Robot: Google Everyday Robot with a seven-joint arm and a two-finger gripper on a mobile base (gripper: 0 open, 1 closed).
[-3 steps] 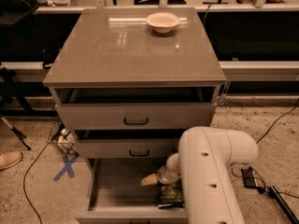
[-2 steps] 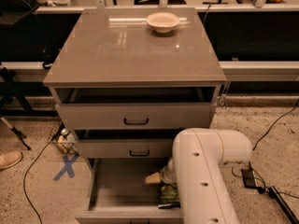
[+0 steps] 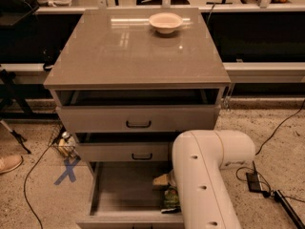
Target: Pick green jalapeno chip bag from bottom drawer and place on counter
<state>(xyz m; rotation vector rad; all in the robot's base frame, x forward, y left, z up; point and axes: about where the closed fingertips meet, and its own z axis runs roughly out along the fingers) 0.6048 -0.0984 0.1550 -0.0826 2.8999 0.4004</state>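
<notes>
The bottom drawer (image 3: 119,190) is pulled open and shows its flat grey inside. The green jalapeno chip bag (image 3: 170,199) lies at the drawer's right side, partly hidden by my white arm (image 3: 205,175). My gripper (image 3: 163,180) is down inside the drawer, just above and to the left of the bag; only a tan part of it shows beside the arm. The glossy grey counter (image 3: 133,51) tops the cabinet.
A pale bowl (image 3: 166,21) stands at the back of the counter. The two upper drawers (image 3: 138,120) with black handles are slightly open. Cables and a blue X mark (image 3: 66,171) lie on the floor. A shoe (image 3: 8,163) is at the left.
My arm has swung a little to the left in view, and the gripper's tan part has shifted slightly right, closer to the bag. The bag has not moved.
</notes>
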